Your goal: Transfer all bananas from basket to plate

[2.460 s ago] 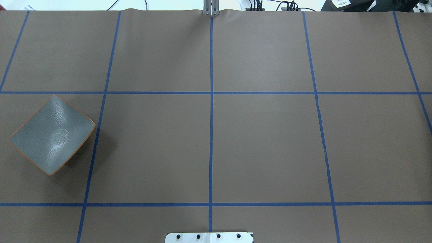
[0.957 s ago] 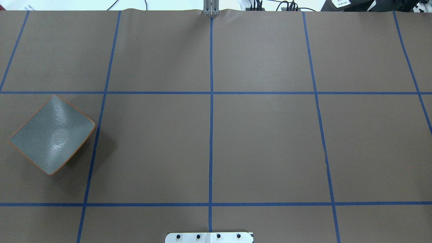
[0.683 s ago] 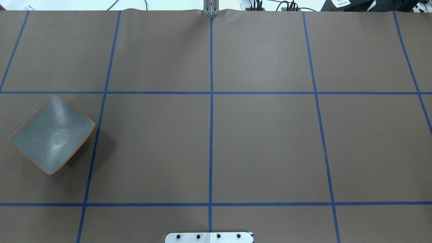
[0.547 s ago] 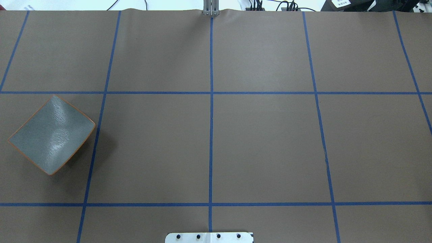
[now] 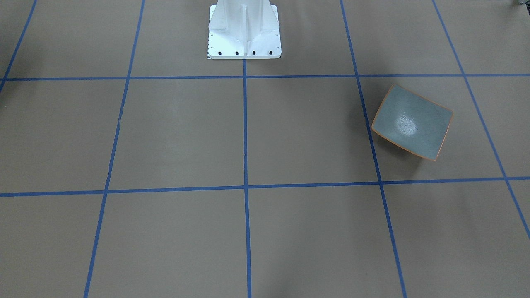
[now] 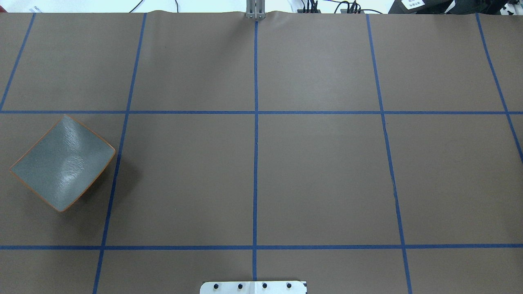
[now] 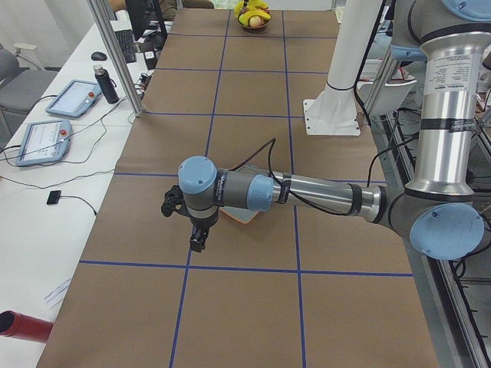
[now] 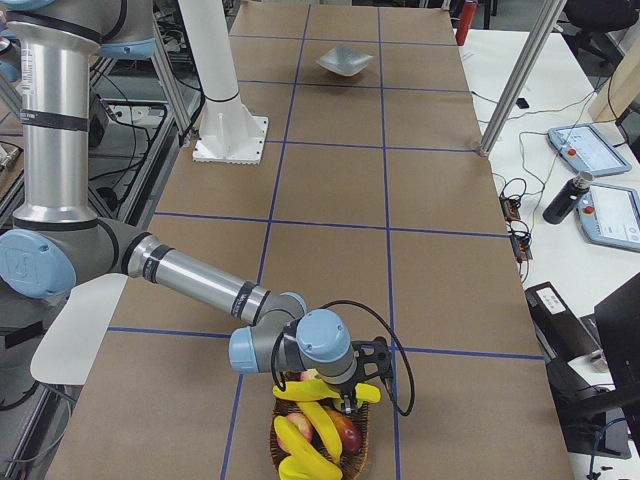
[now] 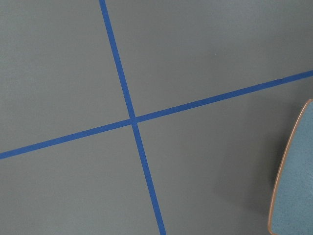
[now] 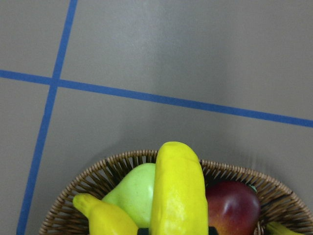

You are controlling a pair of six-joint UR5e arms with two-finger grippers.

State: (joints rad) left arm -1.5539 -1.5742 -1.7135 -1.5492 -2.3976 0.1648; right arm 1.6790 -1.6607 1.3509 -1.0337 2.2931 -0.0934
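Note:
The grey-blue plate (image 6: pixel 61 163) with its orange rim sits bare on the table's left side (image 5: pixel 412 122); its edge shows in the left wrist view (image 9: pixel 298 186). A wicker basket (image 8: pixel 355 462) at the table's right end holds bananas (image 8: pixel 300 462), a green pear (image 10: pixel 132 191) and a red apple (image 10: pixel 230 205). My right gripper (image 8: pixel 345 395) hangs over the basket, shut on a banana (image 10: pixel 178 191) raised above the rim. My left gripper (image 7: pixel 198 239) hovers beside the plate (image 7: pixel 238 218); I cannot tell whether it is open.
The white post stands at the table's middle edge. A metal post rises along the far edge, where a side desk carries tablets (image 7: pixel 73 98) and a bottle (image 7: pixel 107 84). Blue tape lines grid the brown table.

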